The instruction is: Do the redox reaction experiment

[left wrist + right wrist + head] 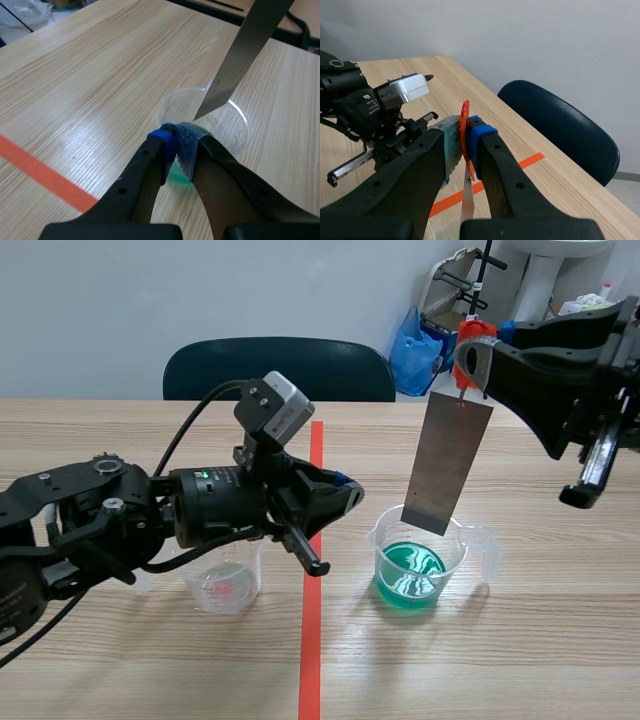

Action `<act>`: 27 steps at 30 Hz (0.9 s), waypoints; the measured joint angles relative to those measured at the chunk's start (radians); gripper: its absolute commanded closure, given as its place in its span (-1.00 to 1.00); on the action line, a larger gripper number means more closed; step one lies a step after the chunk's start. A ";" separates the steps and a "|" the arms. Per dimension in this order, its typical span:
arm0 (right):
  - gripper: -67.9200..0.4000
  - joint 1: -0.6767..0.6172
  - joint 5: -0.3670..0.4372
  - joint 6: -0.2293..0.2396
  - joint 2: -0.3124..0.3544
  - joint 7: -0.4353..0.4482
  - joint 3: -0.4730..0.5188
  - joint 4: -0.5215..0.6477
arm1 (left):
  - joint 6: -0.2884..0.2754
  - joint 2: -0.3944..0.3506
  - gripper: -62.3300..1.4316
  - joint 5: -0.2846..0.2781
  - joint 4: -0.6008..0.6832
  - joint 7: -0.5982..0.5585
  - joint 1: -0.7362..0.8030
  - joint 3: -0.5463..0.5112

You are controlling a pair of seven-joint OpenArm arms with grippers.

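- The right gripper (465,134) is clamped on a small orange-red plastic tab (464,117), with its dotted pads pressing the tab from both sides. In the scene view this gripper (476,358) is held high above the right half of the table.
- A flat grey rectangular metal plate (447,465) hangs from that tab, slightly tilted. Its lower end is at the mouth of a clear plastic beaker (455,540) and, as far as the scene view shows, above the liquid.
- The beaker stands on the light wooden table (520,640), to the right of the orange-red tape line (311,640). It holds bright green liquid (410,572) in its bottom and has a handle jutting out on its right side.
- The left gripper (178,142) is closed on nothing, its blue and grey-green pads (187,145) meeting tip to tip. It is held low, just beside the near rim of the beaker, with the plate's lower corner ahead of it over the beaker's mouth.
- In the scene view the left gripper (345,495) sits just right of the tape line, pointing toward the beaker and apart from the plate.
- A second clear plastic cup (225,585), with red scale marks on its wall, stands left of the tape line under the left arm's wrist.
- A dark blue chair (280,365) stands behind the table's far edge, and a blue plastic bag (412,350) lies beyond it.
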 measured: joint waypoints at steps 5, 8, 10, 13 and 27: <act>0.97 0.000 0.000 0.000 0.000 0.000 0.000 0.000 | -0.008 -0.206 0.90 0.000 0.127 -0.014 0.085 -0.107; 0.97 0.000 0.000 0.000 0.000 0.002 0.000 0.000 | -0.008 -0.362 0.90 0.000 0.230 -0.075 0.212 -0.248; 0.97 0.000 0.000 0.000 0.000 0.001 0.000 0.000 | -0.008 -0.442 0.89 0.000 0.274 -0.120 0.319 -0.360; 0.97 0.000 0.000 0.000 0.000 0.001 0.000 0.000 | -0.008 -0.508 0.88 0.000 0.290 -0.174 0.507 -0.543; 0.97 0.000 0.000 0.000 0.000 0.001 0.000 0.000 | -0.008 -0.242 0.87 0.324 0.272 -0.649 1.446 -1.278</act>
